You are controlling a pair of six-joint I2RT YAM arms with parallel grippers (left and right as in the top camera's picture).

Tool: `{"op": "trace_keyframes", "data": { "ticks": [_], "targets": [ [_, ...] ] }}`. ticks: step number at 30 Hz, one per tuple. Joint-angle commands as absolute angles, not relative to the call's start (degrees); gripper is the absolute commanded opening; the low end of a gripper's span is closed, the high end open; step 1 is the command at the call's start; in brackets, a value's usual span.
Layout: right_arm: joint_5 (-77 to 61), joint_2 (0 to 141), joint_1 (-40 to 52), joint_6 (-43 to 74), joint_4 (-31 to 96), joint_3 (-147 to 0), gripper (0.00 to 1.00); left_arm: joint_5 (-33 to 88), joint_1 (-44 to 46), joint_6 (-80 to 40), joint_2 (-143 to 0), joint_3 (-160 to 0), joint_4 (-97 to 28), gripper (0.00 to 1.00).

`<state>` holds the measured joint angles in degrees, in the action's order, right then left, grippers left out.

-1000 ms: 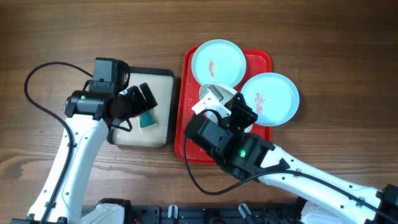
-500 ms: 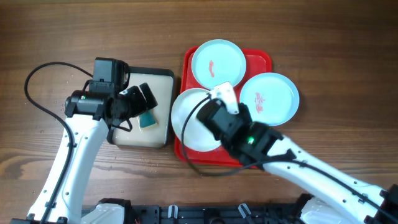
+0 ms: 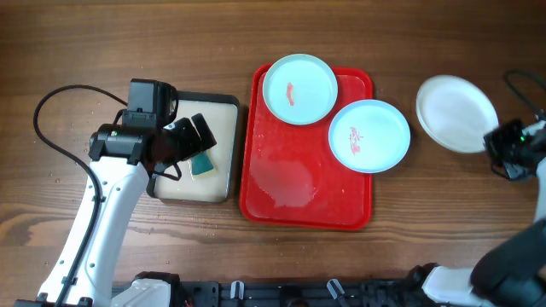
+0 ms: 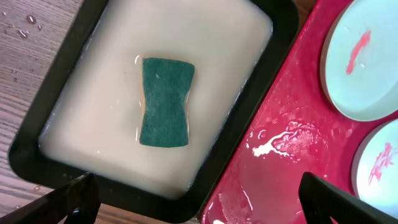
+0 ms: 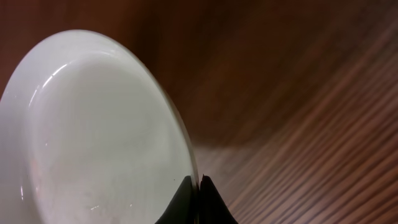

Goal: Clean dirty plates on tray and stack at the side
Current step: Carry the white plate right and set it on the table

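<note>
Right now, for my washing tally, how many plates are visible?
3: a pale blue plate at the red tray's far edge, another over its right rim, a white plate beside it in the right tool.

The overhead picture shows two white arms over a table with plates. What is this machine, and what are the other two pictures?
It is a robot with two jointed arms, each ending in a two-finger gripper. One picture looks straight down on the wooden table. The other two come from small cameras on the wrists, looking past each arm's own fingers. On the table lies a red tray, wet, with two pale blue plates on it, both smeared red at the centre. Left of it sits a black-rimmed tray of cloudy water with a green sponge in it. The left gripper hovers open above that. The right gripper pinches the rim of a white plate, to the right of the red tray.
</note>
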<state>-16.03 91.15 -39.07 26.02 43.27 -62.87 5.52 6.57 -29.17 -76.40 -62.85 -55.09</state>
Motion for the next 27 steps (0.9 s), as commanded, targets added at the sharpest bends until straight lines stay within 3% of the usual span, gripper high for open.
{"op": "trace_keyframes", "data": {
  "ticks": [1,3,5,11,14,15,16,17,19,22,24,27],
  "targets": [
    [-16.0,99.8,-40.8,26.3,42.7,-63.5,0.04,6.0,6.2,-28.7,-76.2,-63.4,-55.1,1.00],
    [-13.6,102.7,-40.8,25.5,43.1,-63.5,0.04,6.0,6.2,-28.7,-76.2,-63.4,-55.1,1.00],
    [-14.0,101.7,-40.9,25.5,43.7,-63.9,0.27,6.0,6.2,-28.7,-76.2,-63.4,-55.1,1.00],
    [-30.7,83.0,-33.4,12.8,44.9,-64.7,0.47,6.0,6.2,-28.7,-76.2,-63.4,-55.1,1.00],
    [-18.5,77.6,-20.1,8.7,47.0,-64.0,0.47,6.0,6.2,-28.7,-76.2,-63.4,-55.0,1.00],
    [-12.5,78.2,-16.7,8.7,46.5,-63.7,0.52,6.0,6.2,-28.7,-76.2,-63.4,-55.1,1.00],
    [-5.2,79.7,-12.6,8.2,44.8,-62.8,0.63,6.0,6.2,-28.7,-76.2,-63.4,-55.0,1.00],
    [-0.7,82.2,-9.3,6.1,42.2,-62.1,0.65,6.0,6.2,-28.7,-76.2,-63.4,-55.1,1.00],
    [-1.0,88.5,-6.6,5.7,37.8,-62.1,0.64,6.0,6.2,-28.7,-76.2,-63.4,-55.1,1.00],
    [-2.3,95.0,-6.5,4.7,35.0,-62.1,0.48,6.0,6.2,-28.7,-76.2,-63.4,-55.1,1.00],
    [-8.1,98.2,-6.5,4.5,35.1,-62.1,0.43,6.0,6.2,-28.7,-76.2,-63.4,-55.1,1.00],
    [-8.7,100.2,-6.5,4.6,35.9,-62.1,0.20,6.0,6.2,-28.7,-76.2,-63.4,-55.0,1.00]
  ]
}}
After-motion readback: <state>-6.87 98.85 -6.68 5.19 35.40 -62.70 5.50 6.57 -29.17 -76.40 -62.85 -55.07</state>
